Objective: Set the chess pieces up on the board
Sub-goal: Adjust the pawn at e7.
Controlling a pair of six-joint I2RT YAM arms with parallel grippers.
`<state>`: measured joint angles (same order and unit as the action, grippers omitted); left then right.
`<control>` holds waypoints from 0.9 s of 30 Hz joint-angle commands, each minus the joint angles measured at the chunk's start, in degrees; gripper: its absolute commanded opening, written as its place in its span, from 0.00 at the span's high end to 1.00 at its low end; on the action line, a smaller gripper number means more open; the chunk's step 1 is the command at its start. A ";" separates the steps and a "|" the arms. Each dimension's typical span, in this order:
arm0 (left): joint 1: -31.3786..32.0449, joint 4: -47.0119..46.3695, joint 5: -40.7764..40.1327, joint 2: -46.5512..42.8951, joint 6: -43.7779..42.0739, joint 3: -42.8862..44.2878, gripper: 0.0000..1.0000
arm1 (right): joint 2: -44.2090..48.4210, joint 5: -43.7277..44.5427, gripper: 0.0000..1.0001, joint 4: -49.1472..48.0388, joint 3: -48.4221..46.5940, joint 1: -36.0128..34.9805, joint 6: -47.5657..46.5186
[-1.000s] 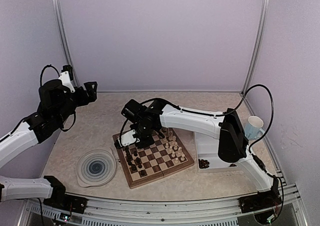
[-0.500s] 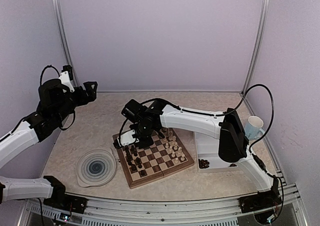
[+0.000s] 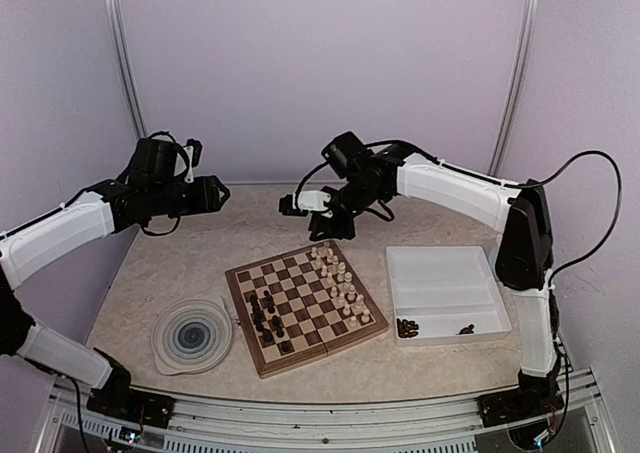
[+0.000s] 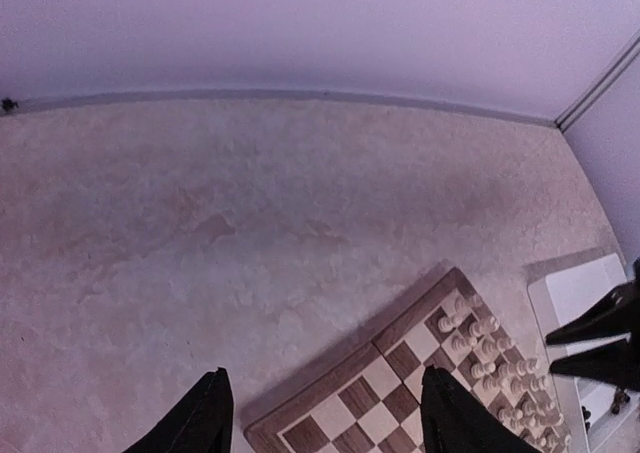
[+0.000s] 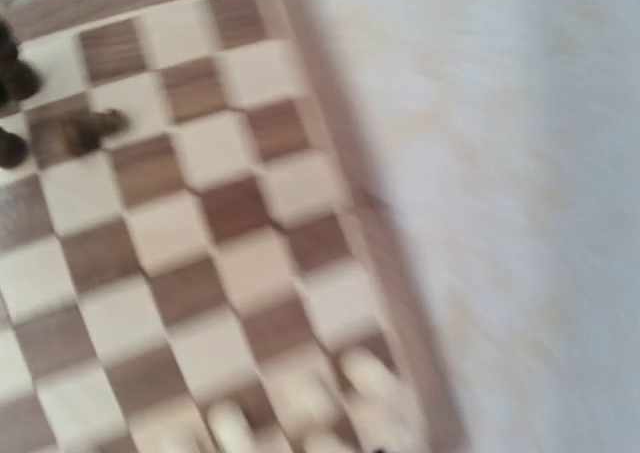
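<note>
Just beside board (image 3: pixel 297 291): plate (image 3: pixel 192 337), tray (image 3: pixel 450 283)

Checkered wood board (image 3: pixel 300 299) flat, cream pcs (image 3: pixel 340 281) along right edge, dark pcs (image 3: pixel 267 320) left

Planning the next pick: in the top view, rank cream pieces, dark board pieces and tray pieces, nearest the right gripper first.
From the right gripper:
1. cream pieces, right side of the board.
2. dark board pieces, its left side.
3. tray pieces, near edge of the tray.
</note>
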<state>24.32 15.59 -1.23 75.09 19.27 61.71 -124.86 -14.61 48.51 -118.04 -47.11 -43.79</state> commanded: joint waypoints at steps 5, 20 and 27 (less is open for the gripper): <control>8.07 27.90 5.40 13.91 7.71 14.07 0.39 | 20.32 -12.03 0.75 -13.32 22.29 8.27 8.79; 14.71 35.90 6.92 31.41 17.19 19.97 0.55 | 36.47 -16.58 0.72 -24.79 45.02 10.11 12.48; 14.71 37.01 6.56 35.09 17.26 21.29 0.65 | 37.57 -17.24 0.72 -25.11 46.61 10.16 11.83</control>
<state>38.96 50.43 5.61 108.42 35.97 81.14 -89.10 -30.04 24.91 -72.71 -37.47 -32.03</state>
